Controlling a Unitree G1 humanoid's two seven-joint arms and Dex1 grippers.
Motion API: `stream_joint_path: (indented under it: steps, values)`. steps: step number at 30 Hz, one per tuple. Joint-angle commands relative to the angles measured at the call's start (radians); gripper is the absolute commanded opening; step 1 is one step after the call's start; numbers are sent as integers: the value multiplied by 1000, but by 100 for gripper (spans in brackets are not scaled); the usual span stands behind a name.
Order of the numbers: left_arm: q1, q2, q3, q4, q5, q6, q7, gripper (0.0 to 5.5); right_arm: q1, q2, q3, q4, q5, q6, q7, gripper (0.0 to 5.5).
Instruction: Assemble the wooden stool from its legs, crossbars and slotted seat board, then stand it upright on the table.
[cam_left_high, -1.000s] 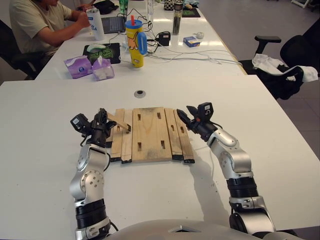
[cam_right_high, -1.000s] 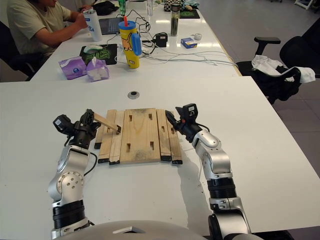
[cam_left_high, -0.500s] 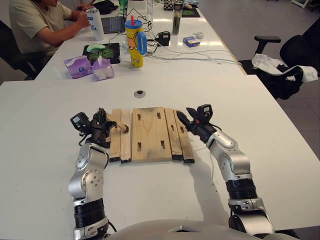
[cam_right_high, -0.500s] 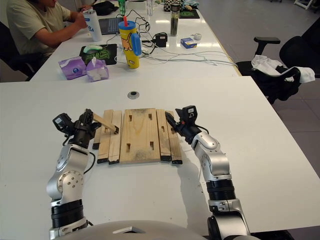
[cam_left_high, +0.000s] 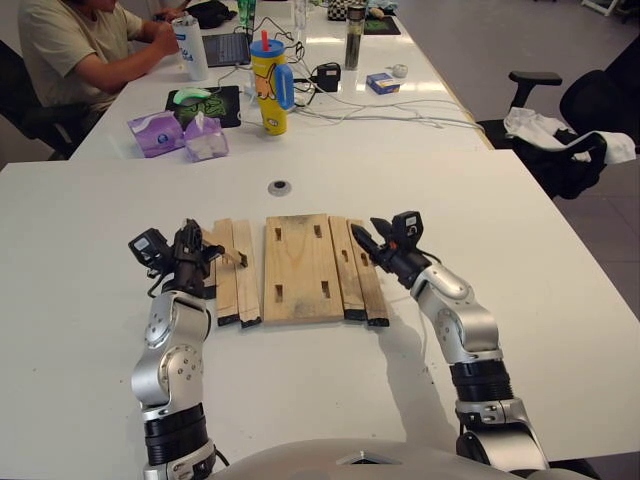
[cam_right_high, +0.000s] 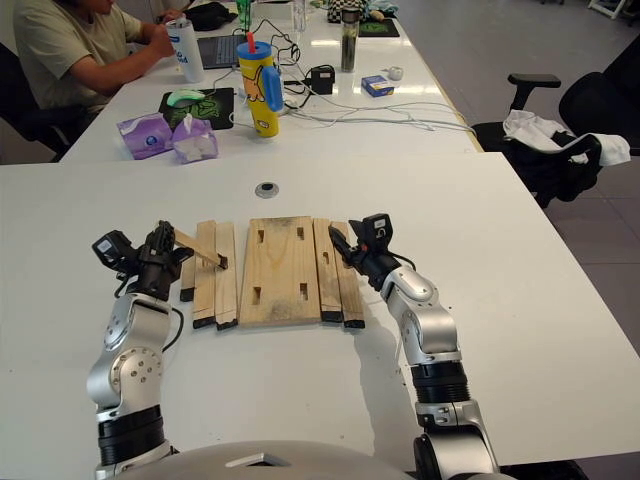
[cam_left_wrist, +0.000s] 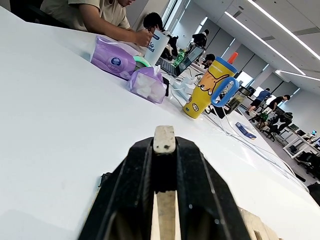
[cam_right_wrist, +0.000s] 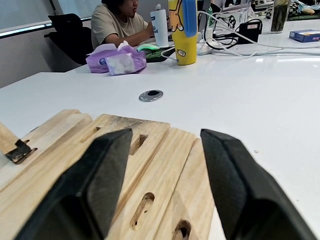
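Far left, the left gripper (cam_left_high: 200, 248) is clamped tight on 1 end of a slim crossbar (cam_left_high: 228, 253). The left wrist view confirms it, with both black fingers (cam_left_wrist: 135, 190) pinching the pale wood. The bar angles out toward the middle, and its free end sits over the leg just left of the seat board; whether it touches the leg, I cannot tell.

Next along, 2 legs (cam_left_high: 227, 275) lie flat side by side on the white table (cam_left_high: 500, 200), touching each other. A narrow gap separates them from the seat board.

Centre stage, the slotted seat board (cam_left_high: 298, 268) lies flat with 4 slots facing up.

Just right of the board are 2 more legs (cam_left_high: 345, 268), again flat and side by side, close against the board's edge.

Over the far end of that right pair, the right gripper (cam_left_high: 368, 232) hovers low with its claw spread apart and nothing between the fingers (cam_right_wrist: 100, 175). The right wrist view shows slotted wood underneath.

Farther back, a round grommet (cam_left_high: 280, 187) is set into the table, with a yellow cup (cam_left_high: 270, 85) and 2 tissue packs (cam_left_high: 157, 133) on the next table.
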Motion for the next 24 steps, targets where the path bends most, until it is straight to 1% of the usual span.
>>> stream_joint_path:
  steps: [1,7,13,18,24]
  values:
    - [12,-4,-4,-17,12,-5,5,42,6,-3,6,-13,-4,11,-1,254]
    - [7,10,-9,19,42,0,9,42,10,-2,11,-23,-5,16,-4,254]
    - [-41,26,-27,82,83,5,9,42,1,-1,14,-18,-8,17,-7,254]
    - [-53,48,-94,109,175,59,29,42,-1,1,18,-23,-10,24,-12,254]
    - [-5,143,-218,118,332,134,1,42,15,0,21,-43,-9,37,-21,254]
